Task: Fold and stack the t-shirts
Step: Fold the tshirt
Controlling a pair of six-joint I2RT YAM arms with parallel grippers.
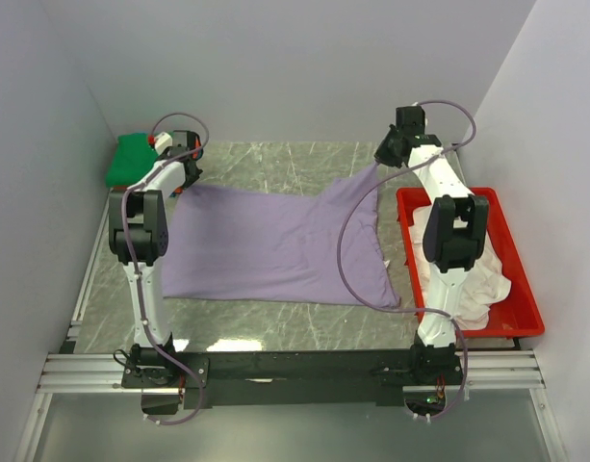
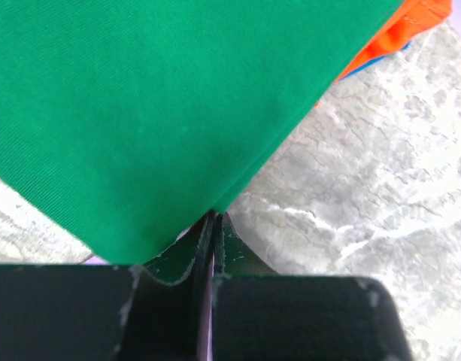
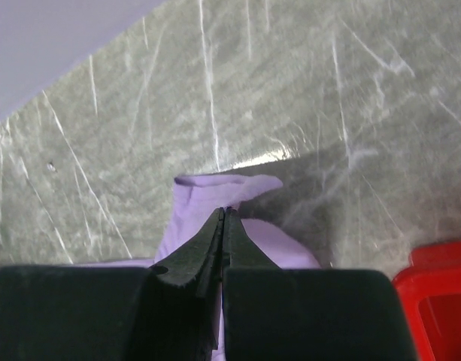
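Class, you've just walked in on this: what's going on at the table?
Two robot arms hold a lavender t-shirt spread on the marble table. The right gripper is shut on its far right corner, lifted a little; the left gripper is shut on its far left corner, beside a folded green t-shirt lying on orange-red cloth. Pale shirts lie heaped in the red tray at right.

Orange t-shirt [image 2: 414,26] mostly under green t-shirt [image 2: 140,113]

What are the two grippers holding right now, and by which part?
Both pinch the lavender purple cloth t-shirt: the right gripper its raised far right corner, the left gripper its far left corner, beside the green cloth shirt.
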